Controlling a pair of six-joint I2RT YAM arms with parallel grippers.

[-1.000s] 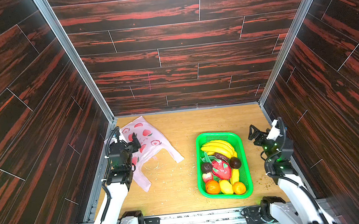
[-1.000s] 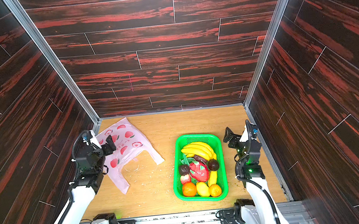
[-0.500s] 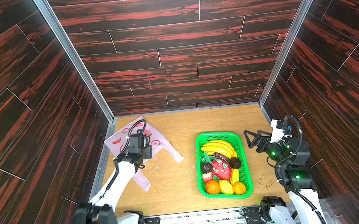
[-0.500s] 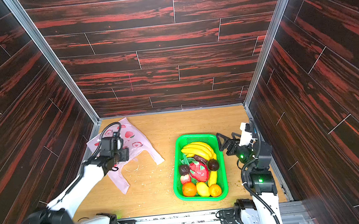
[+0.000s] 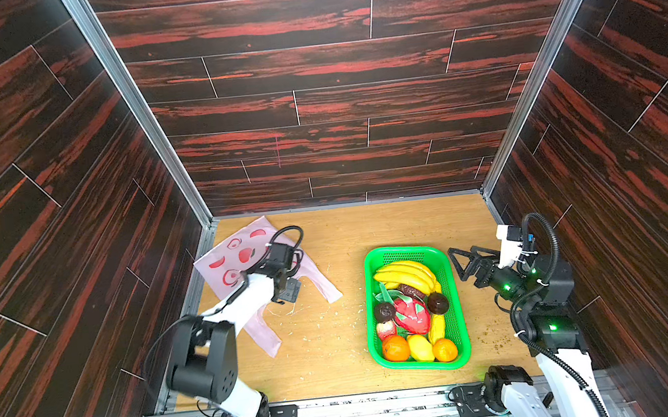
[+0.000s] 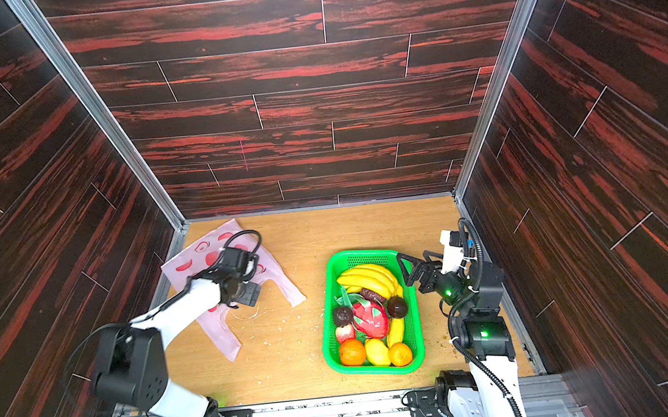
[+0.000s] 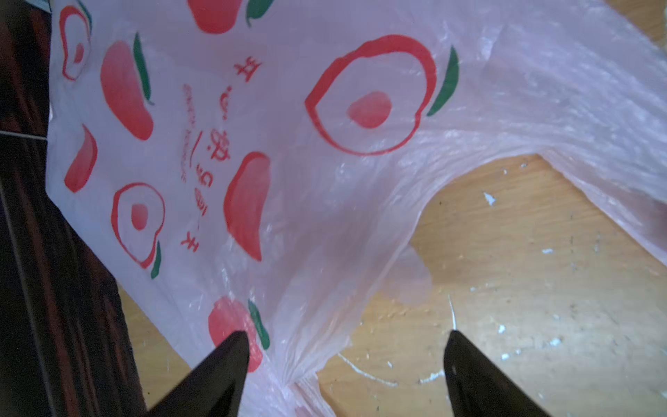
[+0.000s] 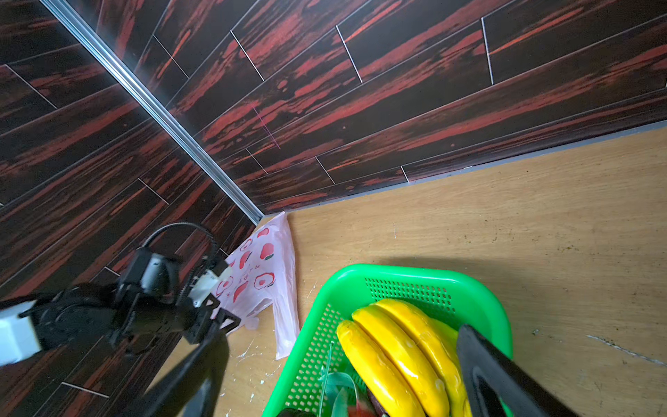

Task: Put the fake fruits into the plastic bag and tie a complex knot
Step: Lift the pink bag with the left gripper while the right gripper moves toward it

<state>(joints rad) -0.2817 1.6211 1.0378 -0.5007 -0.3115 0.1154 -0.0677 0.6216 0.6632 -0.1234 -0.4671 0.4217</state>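
Bag-filling has not properly begun, by the look of it: on the wooden table (image 5: 338,355) the plastic bag (image 5: 228,255) lies flat and empty in the far left corner, its two pale straps trailing toward the near side. Well apart from it on the right stands the green basket (image 5: 368,298), holding all of the fake fruits (image 5: 411,315), with the banana bunch (image 5: 407,273) at its far end. No knot exists yet. I'd judge the step in hand to be getting hold of the bag so that its mouth can be opened. The left gripper (image 5: 290,291) hangs low over the bag's open edge, where the curved cut-out between the straps meets bare wood. From its wrist view the left gripper (image 7: 345,335) has its jaws spread wide and pinching nothing. One fingertip (image 7: 238,343) sits over a printed peach on the film, and the other sits over the table, so the gathered film at the root of one strap runs between them. The next move probably calls for coming down and closing on that bunched film, ideally lifting one layer so that the mouth gapes. The film is thin and slippery, so it could slide away. The right gripper (image 5: 457,264) hovers beside the basket's far right corner with jaws wide apart and empty, pointing across the bananas, well away from the bag.
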